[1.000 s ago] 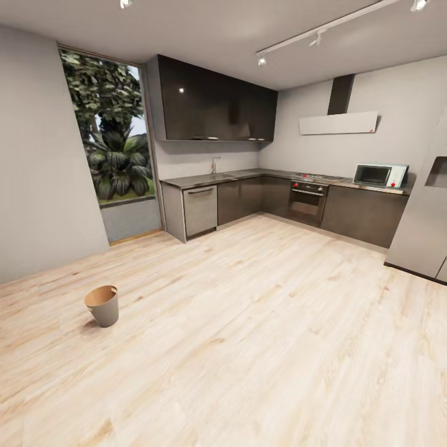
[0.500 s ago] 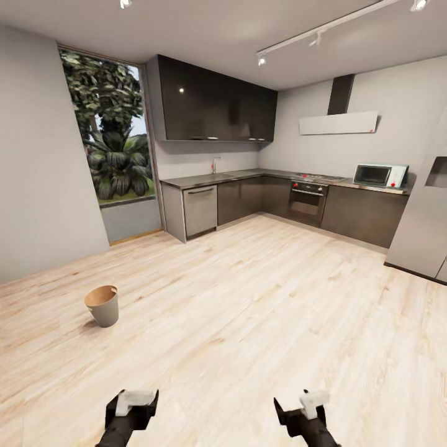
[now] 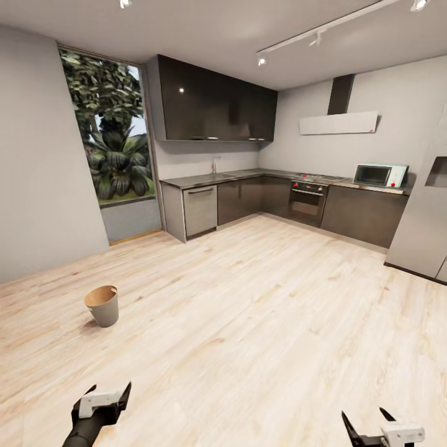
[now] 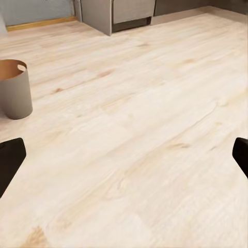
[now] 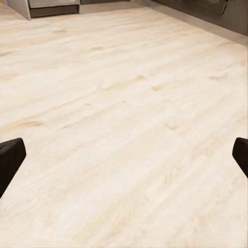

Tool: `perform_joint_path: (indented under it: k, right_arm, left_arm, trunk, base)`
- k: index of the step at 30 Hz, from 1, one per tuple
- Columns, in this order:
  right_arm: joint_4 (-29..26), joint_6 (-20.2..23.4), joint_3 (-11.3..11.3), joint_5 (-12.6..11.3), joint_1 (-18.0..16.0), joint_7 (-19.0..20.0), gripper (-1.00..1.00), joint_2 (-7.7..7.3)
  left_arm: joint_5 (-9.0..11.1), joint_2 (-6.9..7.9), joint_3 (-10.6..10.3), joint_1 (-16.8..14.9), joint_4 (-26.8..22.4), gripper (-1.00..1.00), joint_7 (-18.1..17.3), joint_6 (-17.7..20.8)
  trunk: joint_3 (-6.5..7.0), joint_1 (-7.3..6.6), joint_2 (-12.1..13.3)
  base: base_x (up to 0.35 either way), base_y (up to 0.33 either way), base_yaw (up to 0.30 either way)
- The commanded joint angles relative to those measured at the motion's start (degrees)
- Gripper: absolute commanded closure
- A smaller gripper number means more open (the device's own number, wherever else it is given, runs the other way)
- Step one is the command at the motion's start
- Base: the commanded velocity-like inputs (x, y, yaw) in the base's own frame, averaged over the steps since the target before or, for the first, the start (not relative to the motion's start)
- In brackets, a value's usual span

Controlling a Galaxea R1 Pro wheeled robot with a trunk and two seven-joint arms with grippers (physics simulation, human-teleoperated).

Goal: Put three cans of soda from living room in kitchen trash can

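Note:
The tash can [image 3: 102,305], a small grey tapered bin with a tan inside, stands on the light wood floor at the left of the kitchen. It also shows ahead of the left wrist camera as the tash can [image 4: 14,89], upright with its handle hole near the rim. My left gripper [image 3: 108,390] is open low at the left, nearer me than the bin and apart from it. My right gripper [image 3: 365,415] is open low at the right. In each wrist view, that hand's own gripper [image 4: 124,155] has its fingers spread wide over bare floor, holding nothing. The soda cans are out of view.
Dark cabinets with a dark worktop [image 3: 248,175] run along the far wall, with a steel oven [image 3: 308,200] and a pale microwave [image 3: 379,175]. A grey fridge [image 3: 428,223] stands at the right. A tall window [image 3: 112,136] is at the back left. Wide wood floor [image 3: 261,310] lies between.
Both grippers rose into the head view, then spread outward: the left one to the left, the right one to the right and lower. The bin and camera have not moved.

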Motion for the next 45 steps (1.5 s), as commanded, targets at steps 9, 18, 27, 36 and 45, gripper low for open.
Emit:
perform_joint_path:
  k: [9, 18, 27, 36, 45]
  right_arm:
    - [0.7, -2.3, -2.5, -7.6, 0.4, 8.0, -1.00, -0.30]
    - [1.1, -2.2, -2.1, -7.4, 0.2, 7.0, -1.00, 0.08]
    - [1.1, -2.2, -1.5, -7.2, 0.1, 6.7, -1.00, 0.49]
    - [1.2, -2.3, -1.5, -7.2, 0.1, 6.7, -1.00, 0.64]
    - [1.2, -2.3, -1.4, -7.1, 0.1, 6.7, -1.00, 0.67]
  left_arm:
    - [-0.2, -0.29, 1.9, -0.2, 7.6, -1.00, -1.9, -1.4]
    - [-0.4, -0.27, 1.8, -0.3, 9.3, -1.00, -1.8, -1.4]
    - [-0.3, -0.27, 1.6, -0.5, 11.8, -1.00, -1.7, -1.5]
    - [-0.3, -0.26, 1.6, -0.5, 12.6, -1.00, -1.7, -1.5]
    - [-0.3, -0.34, 1.6, -0.5, 12.6, -1.00, -1.7, -1.5]
  trunk:
    - [0.00, 0.00, 0.0]
    - [0.00, 0.00, 0.0]
    - [0.00, 0.00, 0.0]
    - [0.00, 0.00, 0.0]
    - [0.00, 0.00, 0.0]
  base:
    - [0.000, 0.000, 0.000]
    - [0.000, 0.000, 0.000]
    - [0.000, 0.000, 0.113]
    - [0.000, 0.000, 0.233]
    - [0.000, 0.000, 0.246]
